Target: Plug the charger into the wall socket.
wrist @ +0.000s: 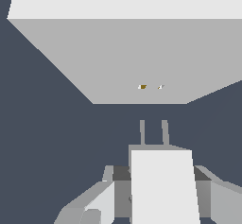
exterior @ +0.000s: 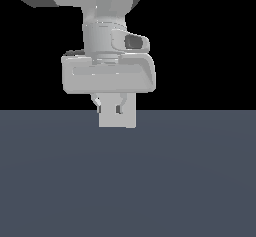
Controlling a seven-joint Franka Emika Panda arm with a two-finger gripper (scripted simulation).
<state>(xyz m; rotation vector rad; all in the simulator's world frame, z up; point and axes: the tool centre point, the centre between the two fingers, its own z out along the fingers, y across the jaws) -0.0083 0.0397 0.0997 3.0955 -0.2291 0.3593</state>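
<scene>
Gripper: the grey two-fingered gripper (exterior: 111, 108) hangs from the arm in the upper middle of the exterior view, clenched on the charger; in the wrist view its fingers (wrist: 101, 197) flank the box on both sides.
Charger: the small plain white boxy charger (exterior: 117, 119) sits between the fingertips, its lower part showing below them, reaching below the floor line in the exterior view. In the wrist view the charger (wrist: 163, 190) fills the lower middle.
Prongs: two thin grey upright prongs (wrist: 153, 132) stick out of the charger's far end, pointing toward the slab.
Wall socket: the large flat white slab of the wall socket (wrist: 132, 57) spans the wrist picture beyond the prongs, apart from them with dark floor visible between.
Holes: two tiny orange-dark holes (wrist: 151, 86) lie on the slab's shaded face, nearly in line with the prongs.
Floor: the flat dark blue-grey floor (exterior: 128, 181) covers the lower half of the exterior view.
</scene>
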